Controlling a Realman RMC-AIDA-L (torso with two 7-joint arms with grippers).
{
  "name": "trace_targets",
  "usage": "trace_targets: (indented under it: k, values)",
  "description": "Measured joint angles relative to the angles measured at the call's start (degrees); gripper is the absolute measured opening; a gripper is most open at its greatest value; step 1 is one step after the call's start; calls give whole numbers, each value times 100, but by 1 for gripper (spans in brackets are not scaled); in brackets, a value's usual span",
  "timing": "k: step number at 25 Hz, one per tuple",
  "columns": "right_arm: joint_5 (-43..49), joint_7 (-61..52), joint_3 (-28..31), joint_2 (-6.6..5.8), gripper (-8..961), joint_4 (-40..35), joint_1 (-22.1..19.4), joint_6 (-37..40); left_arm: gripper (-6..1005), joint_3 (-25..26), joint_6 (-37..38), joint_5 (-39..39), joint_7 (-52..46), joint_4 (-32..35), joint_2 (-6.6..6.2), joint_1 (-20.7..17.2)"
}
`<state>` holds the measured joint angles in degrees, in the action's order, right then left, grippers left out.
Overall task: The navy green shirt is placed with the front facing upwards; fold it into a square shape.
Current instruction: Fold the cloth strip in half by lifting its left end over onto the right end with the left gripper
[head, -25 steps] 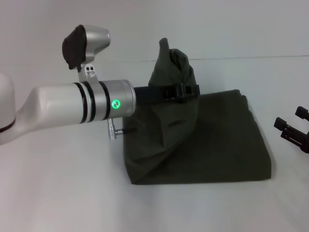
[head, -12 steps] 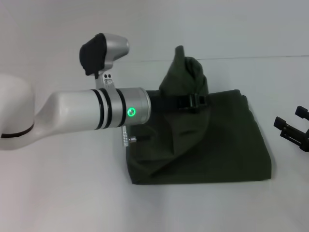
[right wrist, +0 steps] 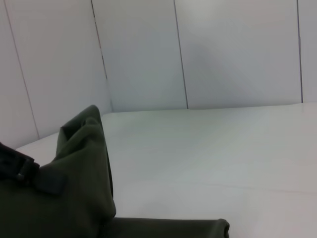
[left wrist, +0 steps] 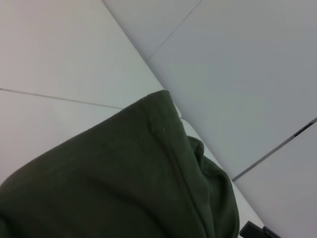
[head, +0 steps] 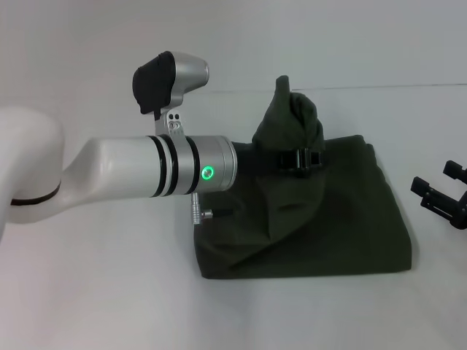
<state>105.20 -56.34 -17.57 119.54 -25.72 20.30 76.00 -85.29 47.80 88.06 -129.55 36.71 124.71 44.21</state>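
A: Fold first; the left claw [head: 303, 159] has its fingers pinched on a lifted flap of the navy green shirt [head: 343, 219], carrying it rightward; I'd keep it high, then lay its edge flush with the right hem.

B: Soft matte cotton, already a thick rectangle mid-surface [head: 109, 292]; the right claw [head: 441, 200], parked far right, is spread and empty.

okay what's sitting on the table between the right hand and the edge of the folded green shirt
Nothing. In the head view, only bare white table separates the right hand from the navy green shirt.
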Motion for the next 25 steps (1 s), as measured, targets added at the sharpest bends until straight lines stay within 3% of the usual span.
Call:
trace_targets:
  k: [11, 21, 25]
  values:
    - [1, 0, -9, -1, 825, -3, 36, -72, 114, -159, -251, -11, -6, -80, 0, 47]
    - [0, 0, -6, -2, 826, -3, 52, -116, 116, -305, -477, -854, 118, -739, 0, 369]
    - [-1, 3, 6, -2, 825, -7, 61, -133, 243, -472, -409, -1095, 228, -718, 1, 369]
